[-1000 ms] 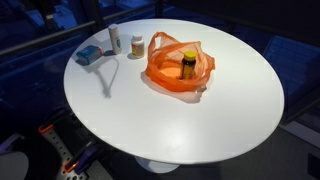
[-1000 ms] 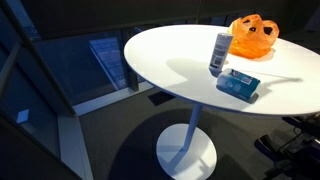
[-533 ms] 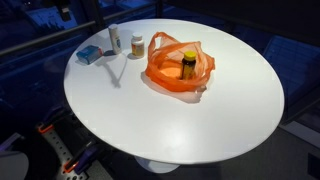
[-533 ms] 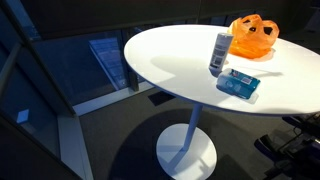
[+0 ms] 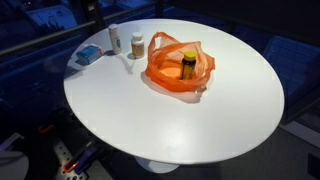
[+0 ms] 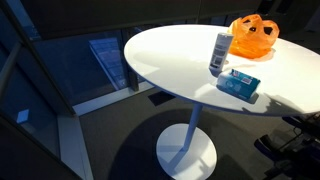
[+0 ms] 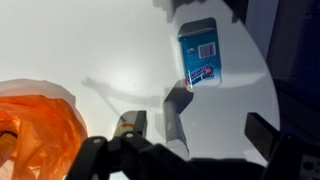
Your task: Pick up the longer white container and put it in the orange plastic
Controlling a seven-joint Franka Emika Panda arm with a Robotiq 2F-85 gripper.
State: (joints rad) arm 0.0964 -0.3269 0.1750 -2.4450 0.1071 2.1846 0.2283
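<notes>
Jaws spread apart, clasping nothing; gripper [image 7: 185,145] low in the wrist view. Lay crumpled at lower left: orange plastic bag [image 7: 35,125]. Stood upright at lower centre, outside the bag, on the white table [image 7: 90,50]: longer white container [image 7: 178,108]. Rested flat at upper right: blue box [image 7: 199,52].

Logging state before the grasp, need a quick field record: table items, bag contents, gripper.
surface: round white table
target: taller white container, upright, beside a shorter container
destination: orange bag, holds an amber bottle
other: blue box, flat on table
gripper: gripper open, above the table, holding nothing
task status: target not yet in bag
</notes>
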